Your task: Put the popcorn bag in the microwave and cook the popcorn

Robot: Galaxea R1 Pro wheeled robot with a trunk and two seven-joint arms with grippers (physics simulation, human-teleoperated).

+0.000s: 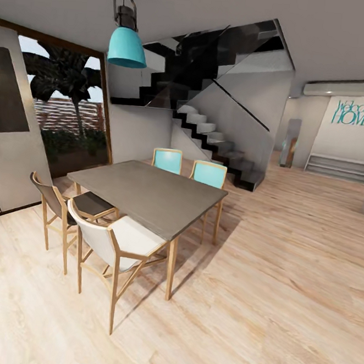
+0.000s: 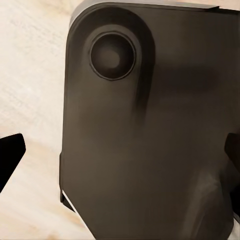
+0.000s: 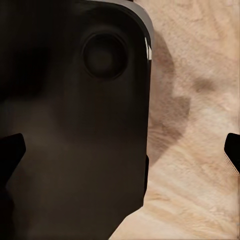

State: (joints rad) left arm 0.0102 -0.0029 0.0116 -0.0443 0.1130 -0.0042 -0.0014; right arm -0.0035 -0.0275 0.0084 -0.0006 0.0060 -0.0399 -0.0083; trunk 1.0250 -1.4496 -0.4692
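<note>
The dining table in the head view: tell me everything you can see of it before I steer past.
The dining table is rectangular, with a flat, matte grey top that looks like concrete and slim light wooden legs. It stands level on the pale wood floor, its top bare. Four chairs are drawn up around it: two turquoise-backed ones on the far side, a dark one and a white one on the near side. A turquoise pendant lamp hangs above. I cannot tell whether any chair touches it.

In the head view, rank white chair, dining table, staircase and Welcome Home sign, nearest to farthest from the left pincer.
1. White chair, front left.
2. Dining table, just behind it.
3. Staircase, centre back.
4. Welcome Home sign, far right wall.
</note>
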